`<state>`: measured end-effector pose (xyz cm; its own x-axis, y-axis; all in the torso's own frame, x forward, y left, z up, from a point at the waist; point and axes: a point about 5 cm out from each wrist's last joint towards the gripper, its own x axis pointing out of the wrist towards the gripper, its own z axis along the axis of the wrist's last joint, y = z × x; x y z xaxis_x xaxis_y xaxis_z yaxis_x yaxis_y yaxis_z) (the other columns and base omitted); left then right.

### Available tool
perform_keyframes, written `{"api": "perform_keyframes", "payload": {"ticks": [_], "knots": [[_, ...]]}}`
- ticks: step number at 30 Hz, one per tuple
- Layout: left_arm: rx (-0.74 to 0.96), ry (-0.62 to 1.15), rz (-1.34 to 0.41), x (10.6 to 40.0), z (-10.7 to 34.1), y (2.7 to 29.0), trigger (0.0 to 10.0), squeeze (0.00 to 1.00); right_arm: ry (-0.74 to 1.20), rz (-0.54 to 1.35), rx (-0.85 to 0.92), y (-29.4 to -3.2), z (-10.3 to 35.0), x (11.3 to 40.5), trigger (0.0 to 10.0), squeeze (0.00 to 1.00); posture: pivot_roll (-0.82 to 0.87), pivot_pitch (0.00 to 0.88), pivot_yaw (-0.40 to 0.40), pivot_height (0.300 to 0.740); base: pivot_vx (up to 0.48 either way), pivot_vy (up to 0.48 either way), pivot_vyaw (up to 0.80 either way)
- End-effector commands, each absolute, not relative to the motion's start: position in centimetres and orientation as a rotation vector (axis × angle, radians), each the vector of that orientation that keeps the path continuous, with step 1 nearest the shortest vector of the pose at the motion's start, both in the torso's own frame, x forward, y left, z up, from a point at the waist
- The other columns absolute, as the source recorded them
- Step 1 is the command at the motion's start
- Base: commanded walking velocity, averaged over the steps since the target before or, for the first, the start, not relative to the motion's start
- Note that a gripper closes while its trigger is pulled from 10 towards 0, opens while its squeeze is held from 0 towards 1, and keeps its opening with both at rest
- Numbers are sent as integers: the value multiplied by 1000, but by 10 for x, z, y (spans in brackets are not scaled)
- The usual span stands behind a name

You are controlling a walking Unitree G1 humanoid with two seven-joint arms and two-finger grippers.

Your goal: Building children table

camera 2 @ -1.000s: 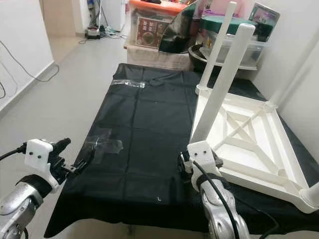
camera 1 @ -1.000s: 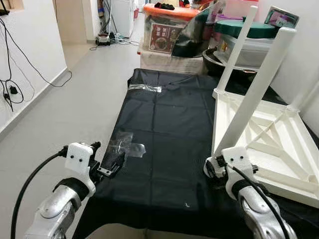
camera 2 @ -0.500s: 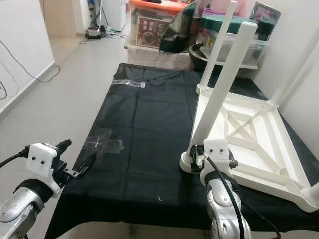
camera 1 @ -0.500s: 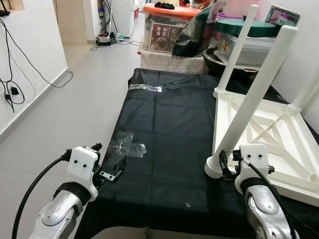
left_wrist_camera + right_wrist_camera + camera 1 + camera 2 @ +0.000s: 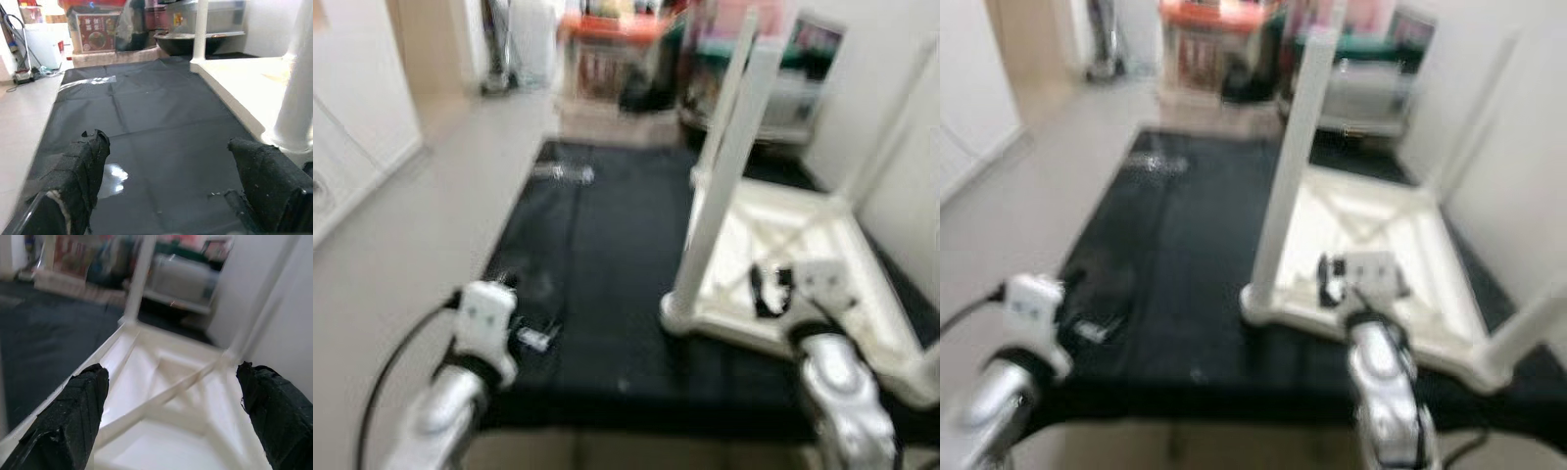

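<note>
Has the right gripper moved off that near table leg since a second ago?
Yes. The right gripper has moved from the near leg's base to over the upturned table's underside, open.

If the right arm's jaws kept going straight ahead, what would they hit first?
Most likely a far leg of the upturned white table or the boxes behind it. The right gripper points open-jawed over its near edge and the diagonal braces; depth is blurry, so this is a guess.

Both silver arms reach forward and low. The left gripper (image 5: 166,181) has its two black fingers (image 5: 80,171) spread wide apart and holds nothing. The right gripper (image 5: 176,401) also has its fingers (image 5: 78,411) wide apart, with nothing between them.
</note>
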<state>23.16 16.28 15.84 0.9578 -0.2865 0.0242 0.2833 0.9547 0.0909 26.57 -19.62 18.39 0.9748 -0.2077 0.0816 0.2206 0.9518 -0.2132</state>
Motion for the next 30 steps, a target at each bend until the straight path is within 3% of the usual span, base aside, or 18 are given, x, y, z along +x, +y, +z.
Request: {"api": "perform_keyframes", "payload": {"ticks": [1,8,17,21,27,30], "knots": [[83,-27,-312,232,156,157,10000,0,-77,-265,-278,-205,187,265,10000,0,66,0,-107,740,0,-480,0],[91,-34,-317,234,153,155,10000,0,-223,-270,-405,-205,210,268,10000,0,60,0,-103,740,0,-424,0],[64,-38,-304,235,151,155,10000,0,-371,-261,-513,-197,229,265,10000,0,57,0,-110,740,0,0,0],[64,-38,-305,235,150,155,10000,0,-316,24,-412,-164,213,265,10000,0,48,0,-103,740,0,0,0],[66,-41,-306,236,150,156,10000,0,-242,191,-375,-152,200,270,10000,0,52,0,-103,740,0,0,0],[81,-52,-213,235,156,186,10000,0,-165,462,-401,-137,188,282,10000,0,87,0,-128,740,0,0,0]]}}
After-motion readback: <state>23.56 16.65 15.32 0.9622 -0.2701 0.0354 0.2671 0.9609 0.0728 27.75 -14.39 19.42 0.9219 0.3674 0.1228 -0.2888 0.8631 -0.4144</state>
